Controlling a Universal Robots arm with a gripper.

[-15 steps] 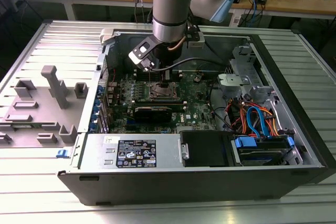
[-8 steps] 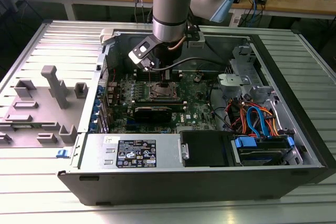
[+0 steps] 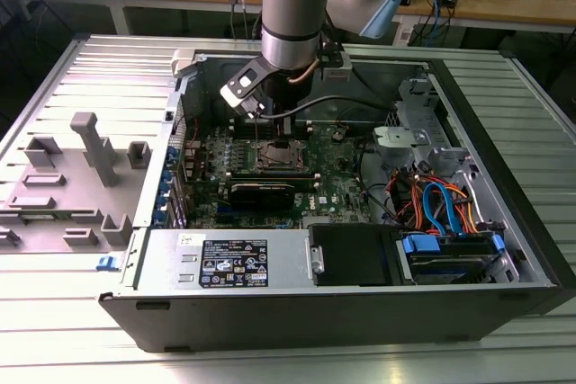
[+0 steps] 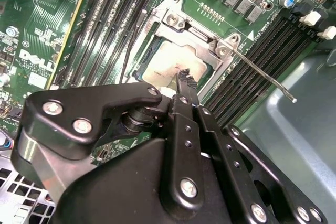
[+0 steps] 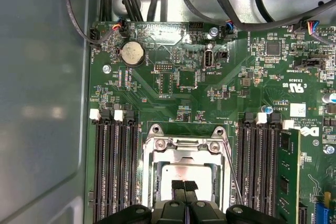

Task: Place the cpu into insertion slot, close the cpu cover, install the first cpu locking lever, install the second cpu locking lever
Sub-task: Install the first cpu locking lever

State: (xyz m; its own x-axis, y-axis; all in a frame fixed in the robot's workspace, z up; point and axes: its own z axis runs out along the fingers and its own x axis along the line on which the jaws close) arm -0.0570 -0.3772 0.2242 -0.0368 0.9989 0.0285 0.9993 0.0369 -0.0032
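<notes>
Logged cpu (image 5: 182, 174) seated in insertion slot (image 3: 274, 156), with cpu cover (image 5: 184, 145) apparently lowered around it. Found end effector (image 5: 184, 186) closed and empty, tips over chip top; contact unclear. Judged chip light, stiff, smooth-topped, fragile: edges only. Saw locking lever (image 4: 262, 77) angled out free beside socket; judged thin, springy, best taken near hooked end. Hemmed by memory slots (image 5: 113, 166) both sides, long black card (image 3: 261, 191) just near side.

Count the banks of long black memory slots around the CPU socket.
2. One bank lies along one side of the cpu cover; the other bank lies along the opposite side, beside a green memory module. The gripper hides their near ends.
</notes>
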